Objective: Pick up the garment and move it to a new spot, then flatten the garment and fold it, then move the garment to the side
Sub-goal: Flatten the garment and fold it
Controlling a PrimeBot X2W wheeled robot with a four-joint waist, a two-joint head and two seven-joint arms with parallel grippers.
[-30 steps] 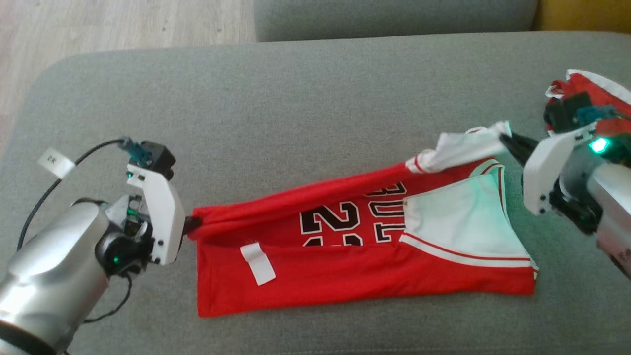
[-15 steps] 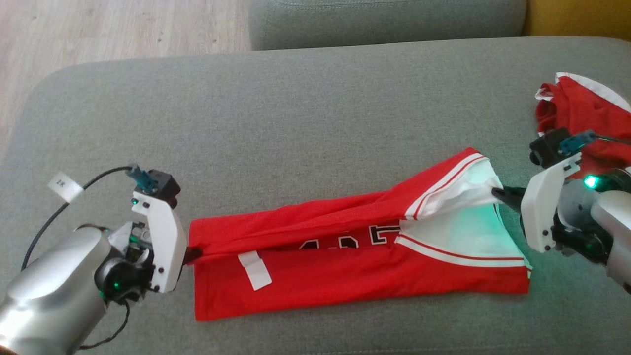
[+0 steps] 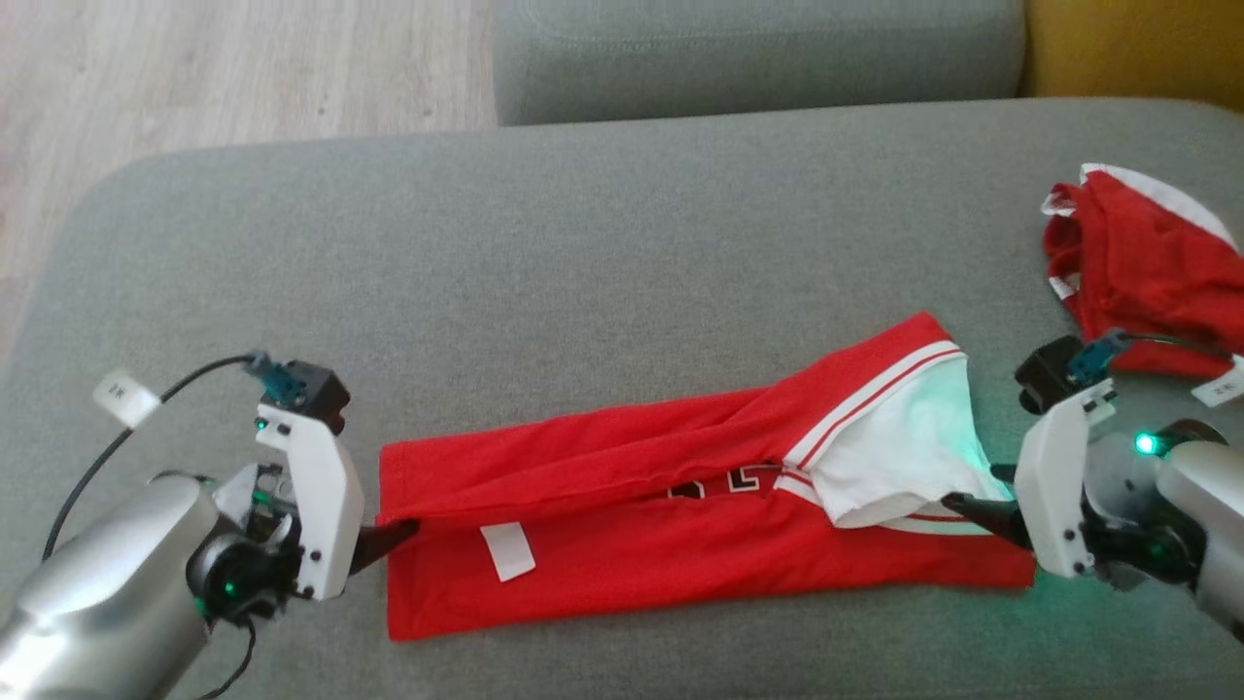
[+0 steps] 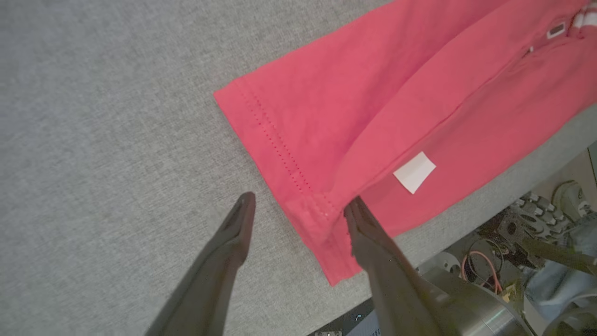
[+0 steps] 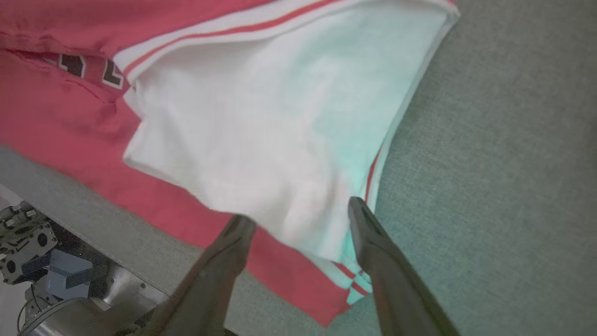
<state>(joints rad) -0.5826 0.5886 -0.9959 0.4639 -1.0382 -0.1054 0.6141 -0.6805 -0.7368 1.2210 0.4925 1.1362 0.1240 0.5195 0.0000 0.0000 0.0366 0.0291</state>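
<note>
Grey couch cushion (image 3: 583, 243) has a red shirt (image 3: 632, 506) lying flat on it, folded long, near the front edge. The left gripper (image 4: 299, 203) is wide open around the shirt's hem corner. The right gripper (image 5: 299, 212) is wide open too, at the white end. Another red cloth (image 3: 1137, 262) sits far right.

jersey lettering (image 3: 731, 482) half hidden, second garment (image 3: 1147, 282) cropped

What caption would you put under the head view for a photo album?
A red jersey, folded lengthwise on a grey cushion, lies between the left gripper and right gripper.
</note>
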